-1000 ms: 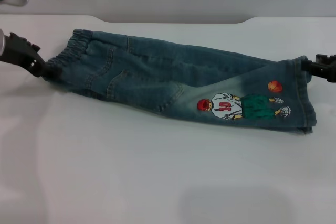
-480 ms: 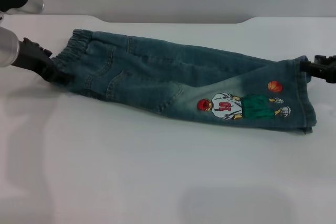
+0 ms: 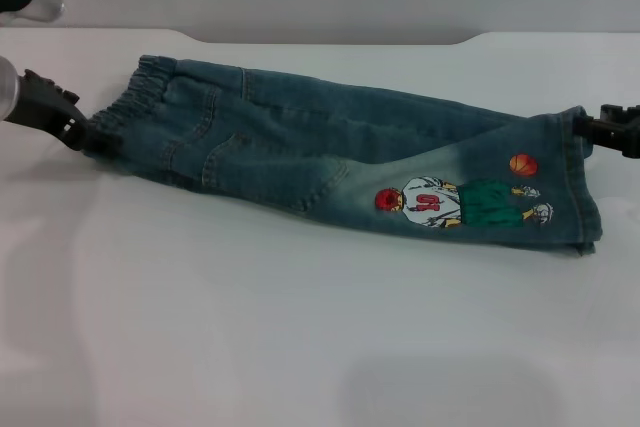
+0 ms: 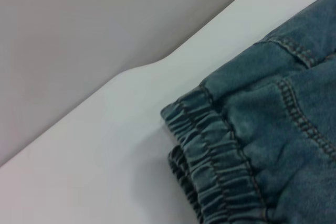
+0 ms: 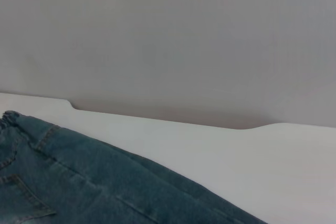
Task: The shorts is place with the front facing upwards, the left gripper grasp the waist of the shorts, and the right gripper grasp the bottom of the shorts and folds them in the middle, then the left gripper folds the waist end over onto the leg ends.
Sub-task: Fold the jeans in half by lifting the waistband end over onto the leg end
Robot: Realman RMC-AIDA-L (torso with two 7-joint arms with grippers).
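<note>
The shorts (image 3: 300,147) lie folded lengthwise on the white table (image 3: 300,337), a long denim strip running from left to right. The gathered waist of the shorts (image 3: 140,97) is at the left end and shows at the lower right of the left wrist view (image 4: 215,156). My left gripper (image 3: 98,139) is at the waist's near corner, open at the fabric. The leg ends (image 3: 582,192) lie at the right, with the cartoon player print (image 3: 450,202) facing up. My right gripper (image 3: 590,130) is part open at the bottom of the shorts, by the far hem corner. The right wrist view shows mostly wall and table, with denim (image 5: 79,182) along the bottom.
The table's back edge (image 3: 330,42) meets a grey wall just behind the shorts. A silver arm segment (image 3: 35,2) shows at the top left. Bare white table stretches in front of the shorts.
My left gripper pushed right toward the waist half a second ago, then drew back left to about where it began. The shorts and right gripper have stayed put.
</note>
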